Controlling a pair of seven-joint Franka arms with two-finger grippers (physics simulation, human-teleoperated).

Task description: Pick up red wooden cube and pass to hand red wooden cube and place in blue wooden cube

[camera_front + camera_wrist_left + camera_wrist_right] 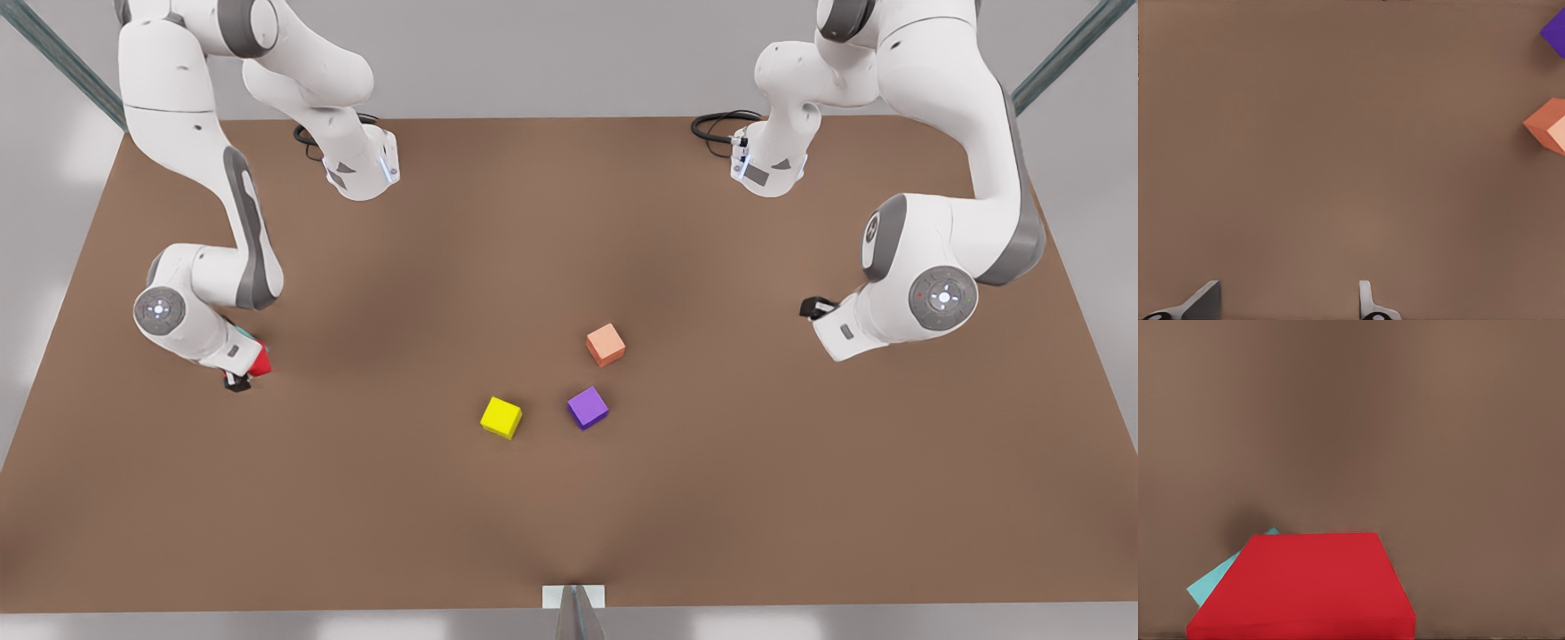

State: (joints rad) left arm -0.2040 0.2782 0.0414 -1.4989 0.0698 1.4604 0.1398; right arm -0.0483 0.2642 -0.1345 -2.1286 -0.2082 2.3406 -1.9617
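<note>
**Red cube held directly over the blue cube**

The right tool [238, 378], at the front view's left, grips the red cube [260, 362] low over the worktop [569, 516]. In the right wrist view the red cube [1305, 587] sits close before the camera, and a teal corner of the blue cube [1215, 583] pokes out from behind it. The blue cube is thus just under or behind the red one; whether the two touch I cannot tell. In the front view a sliver of teal [244, 335] shows at the tool's wrist. I judge the coming move a short lowering and release, with the red cube turned slightly against the blue one's edges.

The left tool [813, 308], at the front view's right, waits well apart with its fingers [1366, 301] spread wide and nothing between them.

Count: one red, one blue, one yellow [500, 417], one purple [588, 407] and one salmon [605, 344] cube, five in all; two arms.
</note>
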